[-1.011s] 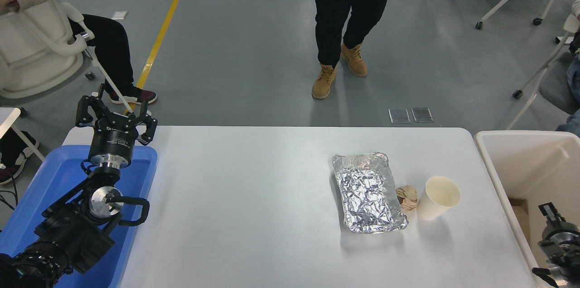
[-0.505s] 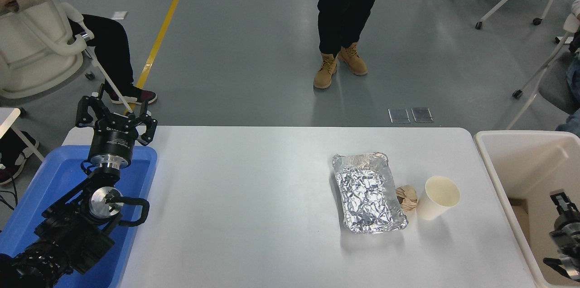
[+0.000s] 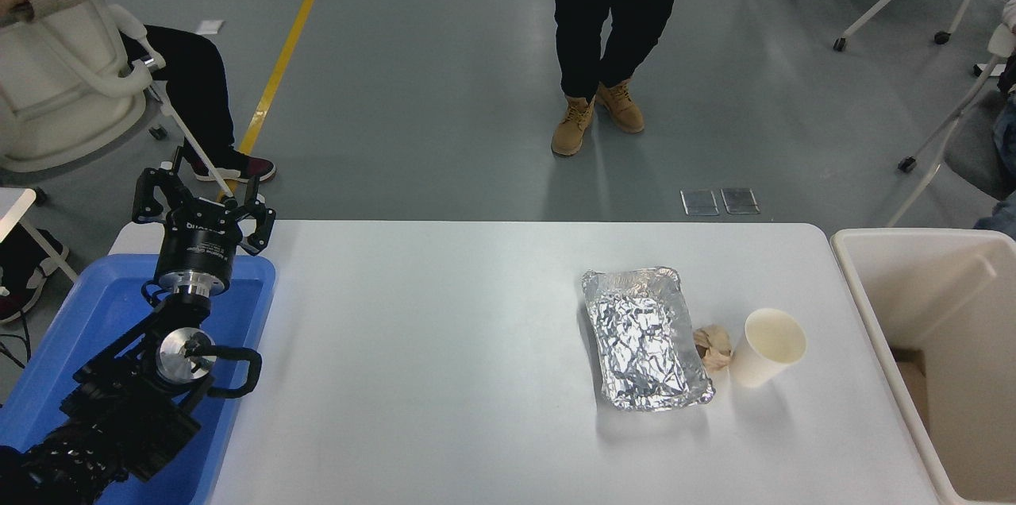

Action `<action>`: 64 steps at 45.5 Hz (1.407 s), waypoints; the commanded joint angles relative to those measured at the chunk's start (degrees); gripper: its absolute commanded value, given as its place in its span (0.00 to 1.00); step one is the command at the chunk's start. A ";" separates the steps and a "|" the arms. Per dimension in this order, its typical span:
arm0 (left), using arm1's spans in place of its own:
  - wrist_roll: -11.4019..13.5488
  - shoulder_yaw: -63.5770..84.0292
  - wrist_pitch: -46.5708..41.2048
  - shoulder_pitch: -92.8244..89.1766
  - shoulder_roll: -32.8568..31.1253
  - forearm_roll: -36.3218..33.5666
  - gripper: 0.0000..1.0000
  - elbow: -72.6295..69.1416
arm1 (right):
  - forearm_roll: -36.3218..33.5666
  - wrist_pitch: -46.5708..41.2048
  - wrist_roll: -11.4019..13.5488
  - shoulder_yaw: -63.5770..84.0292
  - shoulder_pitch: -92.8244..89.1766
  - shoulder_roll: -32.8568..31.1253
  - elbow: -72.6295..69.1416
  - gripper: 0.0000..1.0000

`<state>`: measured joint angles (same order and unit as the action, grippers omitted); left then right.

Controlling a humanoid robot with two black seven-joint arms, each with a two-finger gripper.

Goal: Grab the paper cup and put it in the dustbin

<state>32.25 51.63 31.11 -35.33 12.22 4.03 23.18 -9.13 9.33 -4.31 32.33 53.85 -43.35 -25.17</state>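
The paper cup stands upright and empty on the right part of the white table. The beige dustbin stands off the table's right edge, open at the top. My left gripper is open and parked at the far left, over the blue tub. My right gripper is out of view.
A crumpled foil tray lies just left of the cup, with a brown paper wad between them, touching the cup. A blue plastic tub sits at the left edge. A person stands beyond the far side; another sits at the top left.
My right gripper, seen over the dustbin at the lower right edge, has slid out of the picture. The standing person has shifted their feet. The cup has not moved.
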 commanded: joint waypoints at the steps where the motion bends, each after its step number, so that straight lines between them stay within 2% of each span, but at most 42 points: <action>1: 0.00 -0.04 0.00 0.00 0.00 0.01 0.99 0.02 | 2.80 -2.64 -0.26 12.31 16.53 -4.02 -7.69 1.00; 10: 0.00 -0.04 0.00 0.00 0.00 0.01 0.99 -0.07 | 4.47 -12.48 -0.17 21.10 33.58 -2.44 -15.43 1.00; 20: 0.00 -0.04 0.00 -0.09 0.00 0.01 0.99 0.02 | 8.16 -24.09 -0.26 29.45 47.82 3.97 -18.24 1.00; 31: 0.00 -0.04 0.00 -0.09 0.00 0.01 0.99 -0.07 | 12.91 -36.30 -0.17 33.94 64.08 7.23 -34.31 1.00; 48: 0.00 -0.04 0.00 0.00 0.00 0.01 0.99 0.02 | 13.70 -53.70 -0.17 37.90 82.63 11.71 -52.60 1.00; 64: 0.00 -0.04 0.00 0.00 0.00 0.01 0.99 -0.07 | 13.53 -54.33 -0.17 37.02 92.48 17.95 -55.86 1.00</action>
<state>32.26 51.59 31.11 -35.36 12.21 4.04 23.19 4.34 -42.82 -4.48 69.41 139.18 -29.68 -77.86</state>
